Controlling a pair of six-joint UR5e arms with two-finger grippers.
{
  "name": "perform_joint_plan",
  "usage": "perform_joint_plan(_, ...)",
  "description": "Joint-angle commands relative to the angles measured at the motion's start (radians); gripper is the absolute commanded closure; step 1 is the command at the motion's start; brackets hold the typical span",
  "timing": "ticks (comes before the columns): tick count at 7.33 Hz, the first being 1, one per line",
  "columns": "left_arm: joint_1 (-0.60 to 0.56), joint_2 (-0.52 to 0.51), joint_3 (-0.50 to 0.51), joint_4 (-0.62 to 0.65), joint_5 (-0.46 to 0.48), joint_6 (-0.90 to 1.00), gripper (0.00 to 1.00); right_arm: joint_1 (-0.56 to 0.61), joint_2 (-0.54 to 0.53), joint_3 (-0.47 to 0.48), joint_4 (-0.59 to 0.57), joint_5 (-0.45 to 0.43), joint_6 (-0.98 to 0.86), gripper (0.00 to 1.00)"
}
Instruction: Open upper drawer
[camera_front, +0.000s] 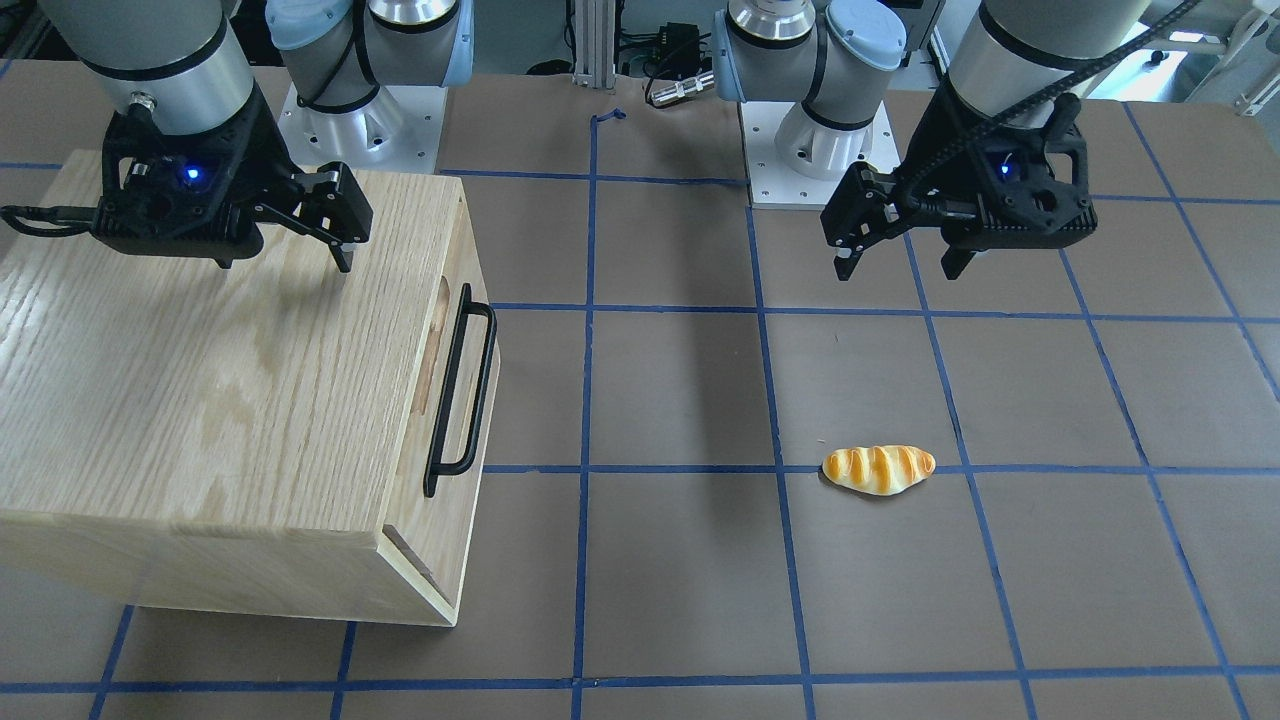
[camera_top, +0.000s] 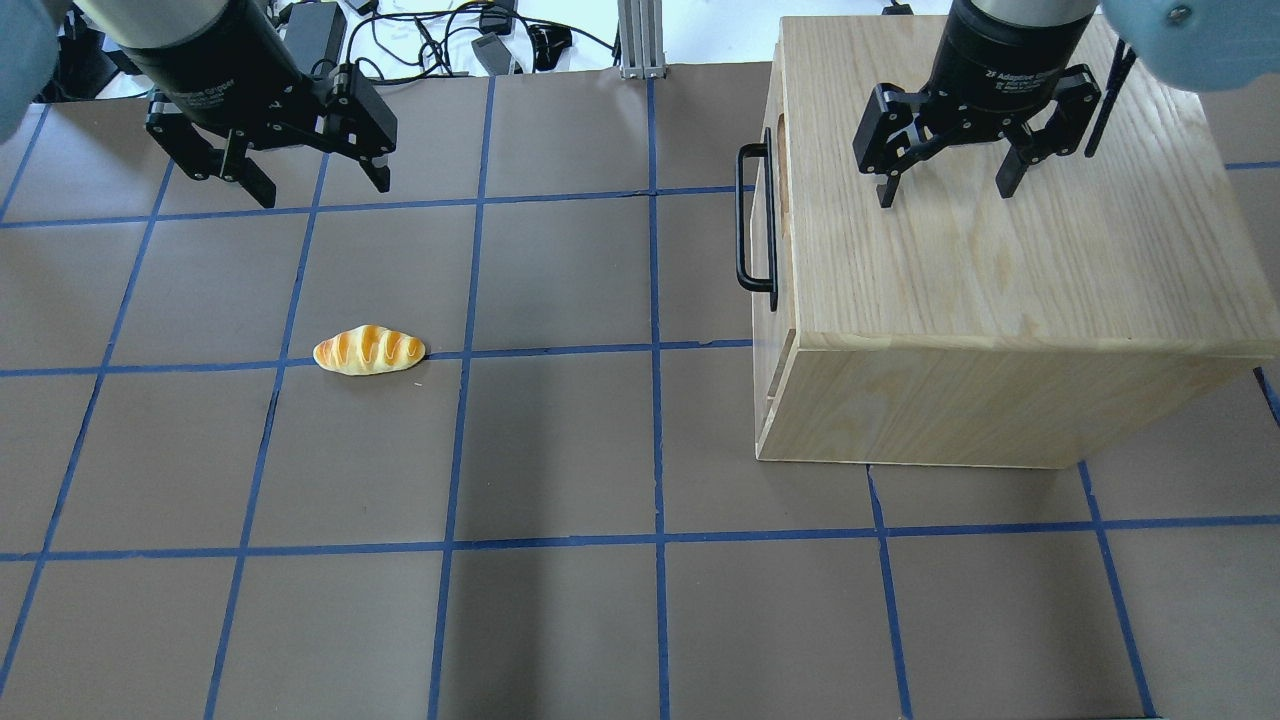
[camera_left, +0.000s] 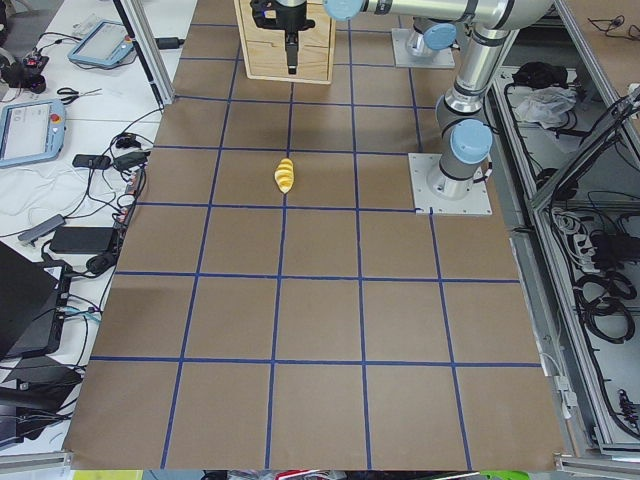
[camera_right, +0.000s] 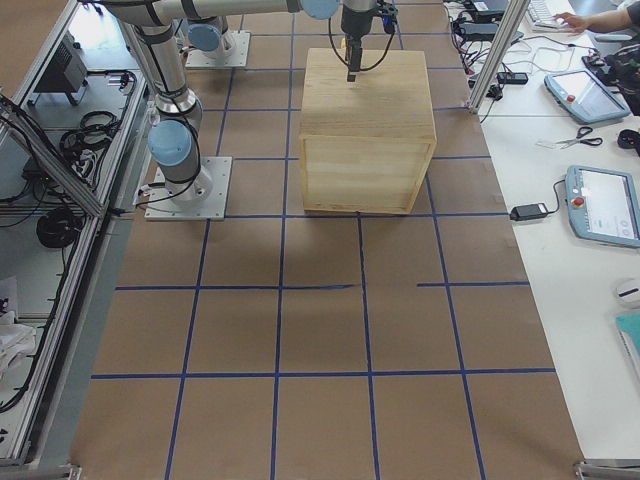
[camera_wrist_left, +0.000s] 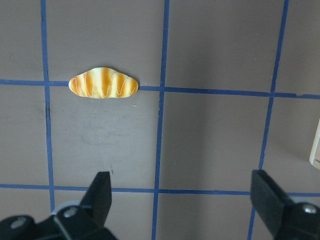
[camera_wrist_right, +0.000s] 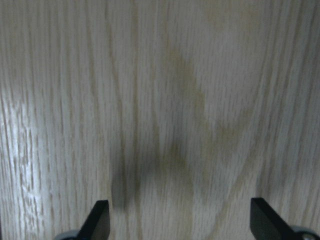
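Note:
The upper drawer (camera_front: 463, 262) is the top front panel of the oak cabinet (camera_front: 200, 380), with an oval notch in its top edge and a long black bar handle (camera_front: 462, 390). It sits flush with the cabinet. In the overhead view the drawer front (camera_top: 771, 125) and its handle (camera_top: 755, 215) face the table's middle. My right gripper (camera_top: 945, 190) is open and empty, a little above the cabinet top (camera_top: 1000, 270), behind the drawer front; the right wrist view shows its gripper (camera_wrist_right: 182, 220) over bare oak. My left gripper (camera_top: 324, 190) is open and empty above the table, far from the cabinet.
A toy bread roll (camera_top: 369, 350) lies on the brown mat below my left gripper (camera_wrist_left: 182, 195), and also shows in the left wrist view (camera_wrist_left: 103, 83). Blue tape lines grid the mat. Both arm bases (camera_front: 810, 130) stand at the table's rear edge.

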Motion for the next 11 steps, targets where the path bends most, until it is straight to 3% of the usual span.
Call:
perform_joint_plan(1, 0.006, -0.029, 0.005, 0.058, 0.002, 0.015, 0.0, -0.001, 0.0, 0.0, 0.0, 0.0, 0.0, 0.0)
perform_joint_plan(4, -0.047, -0.074, 0.003, 0.099, -0.104, -0.1, 0.0, 0.001, 0.0, 0.002, 0.0, 0.0, 0.0, 0.0)
perform_joint_plan(5, -0.073, -0.114, 0.002, 0.177, -0.221, -0.204, 0.0, 0.001, 0.0, 0.0, 0.0, 0.0, 0.0, 0.0)
perform_joint_plan(7, -0.172, -0.196, 0.0, 0.282, -0.339, -0.318, 0.0, -0.001, 0.0, 0.002, 0.0, 0.0, 0.0, 0.0)
perform_joint_plan(8, -0.234, -0.231, -0.003, 0.384, -0.361, -0.42, 0.0, 0.001, 0.0, 0.002, 0.0, 0.0, 0.0, 0.0)
perform_joint_plan(11, -0.288, -0.299, -0.003, 0.468, -0.389, -0.464, 0.0, -0.001, 0.0, 0.002, 0.0, 0.0, 0.0, 0.0)
